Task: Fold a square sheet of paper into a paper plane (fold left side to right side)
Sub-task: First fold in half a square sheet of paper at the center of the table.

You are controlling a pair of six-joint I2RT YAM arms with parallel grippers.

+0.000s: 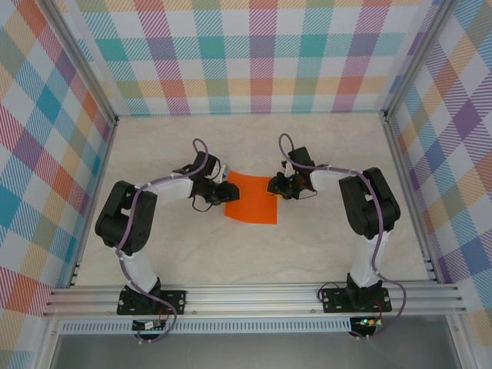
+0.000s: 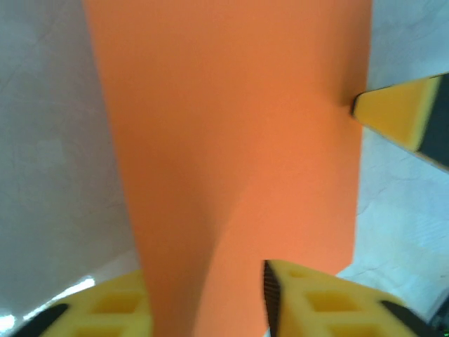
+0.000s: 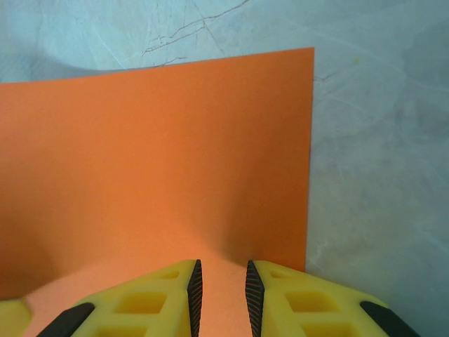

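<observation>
Left wrist view: the left gripper [image 2: 205, 274] shows two yellow foam-like fingers at the bottom edge, spread well apart. A thin, bright orange square sheet of paper [image 2: 231, 126] runs up through the gap between them. It bows gently there and does not look clamped. The sheet stretches away from these jaws across a pale, marbled tabletop [image 2: 49, 161]. At its far edge a yellow fingertip [image 2: 396, 116] of the other arm touches the paper.

Right wrist view: the right gripper [image 3: 222, 270] has its fingers drawn close, with a narrow slot between the dark ridged pads. The sheet's near edge enters that slot and lifts slightly around it. The view is cut off at the pads, so whether they truly pinch the paper cannot be told. Beyond them the sheet lies mostly flat, one corner far and to the right.

Overhead view: the sheet sits directly between the two grippers, mid-table. Each arm is at its own side edge, so neither is nearer. Being square, the sheet has no long axis.

The fold likely depends on the left edge, which lies inside the left jaws, being carried across toward the right jaws.
</observation>
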